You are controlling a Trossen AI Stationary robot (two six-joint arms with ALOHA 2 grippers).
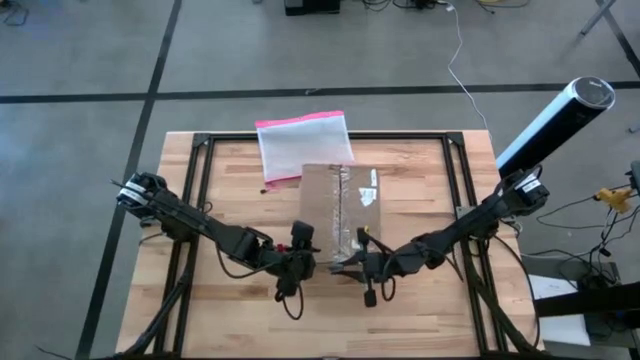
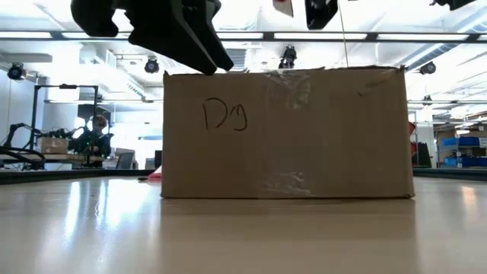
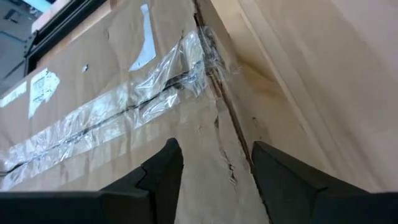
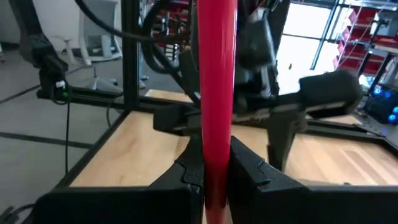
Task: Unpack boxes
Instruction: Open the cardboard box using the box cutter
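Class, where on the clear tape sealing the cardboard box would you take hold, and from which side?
Probably the tape at its crumpled end, where it folds over the top edge of the box nearest the arms. There it stands wrinkled, while along the seam it lies flat. Come from above on that near side.

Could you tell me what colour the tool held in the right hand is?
Red: the tool clamped in the right hand shows best in the right wrist view.

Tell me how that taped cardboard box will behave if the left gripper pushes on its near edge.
The cardboard box sits low and wide on the table, so it would probably slide rather than tip. Its torn, creased corner under the left gripper suggests the wall may buckle locally. The clear tape is likely slippery to grip.
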